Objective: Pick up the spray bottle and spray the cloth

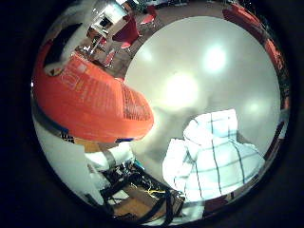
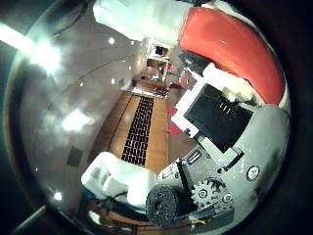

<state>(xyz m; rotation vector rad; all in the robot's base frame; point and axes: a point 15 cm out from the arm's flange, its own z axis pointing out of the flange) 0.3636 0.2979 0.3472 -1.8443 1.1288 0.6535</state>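
**Operator:** Spray bottle (image 1: 90, 102) first: from the little finger side of the palm I see its orange body filling much of the view, so it sits close against the palm, raised above the round white table (image 1: 209, 61).

**Second:** And the cloth?

**Operator:** White cloth with a dark check (image 1: 213, 159), crumpled on the table near its edge. It lies apart from the bottle, and I see nothing touching it. Only this view shows it.

**Second:** What does the thumb side give you?

**Operator:** A different direction entirely. I see the orange bottle again along the rim, with a white finger lying over it and the hand (image 2: 220, 132) itself, black and white parts with a small gear, packed right up against it. Neither table nor cloth appears there; instead I look out across a room with a wooden floor (image 2: 151, 137) and a dark grid mat (image 2: 139, 129).

**Second:** So is the hand grasping?

**Operator:** I read it as curled round the bottle: white parts of the hand sit on both sides of the orange body in the two views. I can't make out the nozzle or the trigger from either camera.

**Second:** Anything else on the table side?

**Operator:** Red chairs (image 1: 128, 33) stand beyond the far rim of the table.
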